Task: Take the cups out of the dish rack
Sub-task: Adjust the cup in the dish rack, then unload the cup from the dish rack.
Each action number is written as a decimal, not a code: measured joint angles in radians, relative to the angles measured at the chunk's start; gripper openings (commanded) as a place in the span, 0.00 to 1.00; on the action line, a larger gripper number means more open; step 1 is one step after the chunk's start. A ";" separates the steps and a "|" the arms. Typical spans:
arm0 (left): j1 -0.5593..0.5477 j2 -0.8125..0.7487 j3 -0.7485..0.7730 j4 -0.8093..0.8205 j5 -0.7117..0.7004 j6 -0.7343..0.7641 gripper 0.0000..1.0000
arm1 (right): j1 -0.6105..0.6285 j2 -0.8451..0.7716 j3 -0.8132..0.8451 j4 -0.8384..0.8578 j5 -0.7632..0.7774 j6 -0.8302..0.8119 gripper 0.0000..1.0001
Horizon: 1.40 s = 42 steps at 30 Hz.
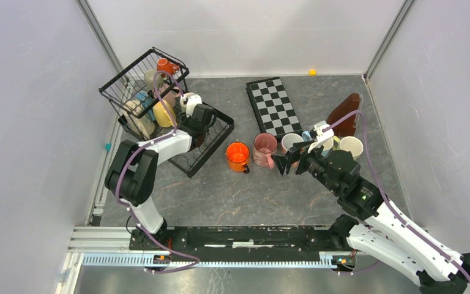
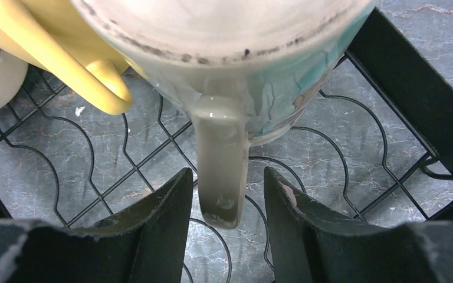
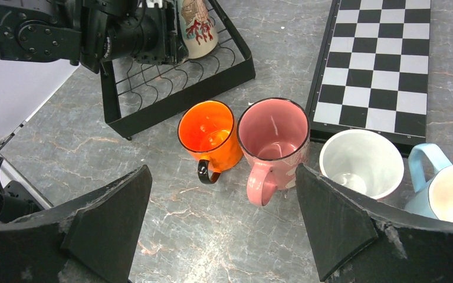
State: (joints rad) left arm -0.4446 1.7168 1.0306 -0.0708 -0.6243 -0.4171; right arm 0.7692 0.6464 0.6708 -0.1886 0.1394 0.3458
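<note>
On the counter the dish rack sits at ten o'clock in the overhead view and the checkerboard at twelve. Several cups are stacked in the rack's basket, while the orange cup, pink cup and white cup stand in a row at centre, already unloaded. The right jaws hang wide apart over that row, holding nothing. The left jaws are apart too, straddling the handle of a cream cup in the rack's tray, with a gap on each side. We judge this grasp the risky part: pinched by the handle alone, the cup could swing or slip. The yellow cup at ten o'clock of it looks pressed close and might be dragged along or tipped.
</note>
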 measured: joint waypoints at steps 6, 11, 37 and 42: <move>0.017 0.036 0.000 0.014 0.032 0.000 0.45 | 0.000 -0.010 0.000 -0.002 0.000 0.000 0.98; 0.033 0.044 0.008 0.025 0.051 0.002 0.37 | 0.000 -0.015 0.000 -0.009 0.001 0.000 0.98; -0.056 -0.075 -0.047 0.005 0.085 0.092 0.02 | 0.000 -0.008 -0.055 0.015 0.000 0.015 0.98; -0.061 -0.142 -0.064 -0.006 0.084 0.094 0.02 | 0.000 -0.003 -0.074 0.035 -0.004 0.028 0.98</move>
State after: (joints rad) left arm -0.5060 1.5749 0.9668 -0.0765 -0.5400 -0.3229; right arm 0.7692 0.6437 0.5968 -0.1535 0.1352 0.3737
